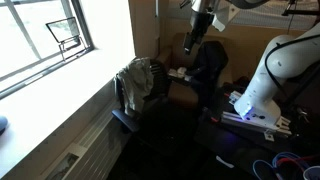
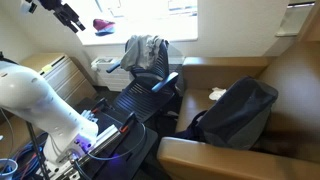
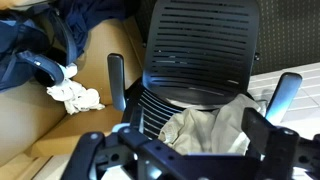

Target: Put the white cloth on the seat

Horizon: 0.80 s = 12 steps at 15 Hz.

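A pale grey-white cloth (image 3: 212, 125) hangs over the top of the backrest of a black mesh office chair; it shows in both exterior views (image 1: 137, 80) (image 2: 146, 50). The chair's seat (image 3: 200, 45) (image 2: 132, 100) has nothing on it. A smaller crumpled white cloth (image 3: 76, 96) (image 2: 217, 93) lies on the tan sofa beside the chair. My gripper (image 3: 186, 146) is open and holds nothing. It is high above the chair (image 1: 205, 18) (image 2: 68, 15), and in the wrist view its fingers frame the draped cloth.
A dark bag or jacket (image 2: 240, 110) (image 1: 210, 62) lies on the tan sofa (image 2: 290, 80). The chair has two armrests (image 3: 117, 82) (image 3: 286, 95). The white robot base (image 1: 262, 80) (image 2: 35, 100) stands close by, with cables beside it. A window (image 1: 45, 40) is behind the chair.
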Each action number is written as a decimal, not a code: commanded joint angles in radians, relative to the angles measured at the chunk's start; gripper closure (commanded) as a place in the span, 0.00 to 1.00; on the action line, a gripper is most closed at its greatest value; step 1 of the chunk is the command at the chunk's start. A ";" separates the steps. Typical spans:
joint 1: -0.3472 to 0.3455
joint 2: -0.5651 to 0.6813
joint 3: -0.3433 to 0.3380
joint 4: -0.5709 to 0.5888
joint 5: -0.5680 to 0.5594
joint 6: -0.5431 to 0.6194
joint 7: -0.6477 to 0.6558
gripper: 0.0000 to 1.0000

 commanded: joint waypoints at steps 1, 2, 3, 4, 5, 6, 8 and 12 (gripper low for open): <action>0.018 0.006 -0.015 0.002 -0.013 -0.002 0.011 0.00; -0.032 0.029 -0.035 -0.018 -0.091 0.028 -0.033 0.00; -0.082 0.071 -0.075 -0.020 -0.159 0.110 -0.071 0.00; -0.098 0.105 -0.086 0.001 -0.235 0.150 -0.099 0.00; -0.122 0.150 -0.107 0.019 -0.313 0.192 -0.141 0.00; -0.105 0.202 -0.179 0.024 -0.324 0.295 -0.234 0.00; -0.105 0.303 -0.278 0.042 -0.322 0.480 -0.344 0.00; -0.033 0.559 -0.447 0.103 -0.170 0.823 -0.620 0.00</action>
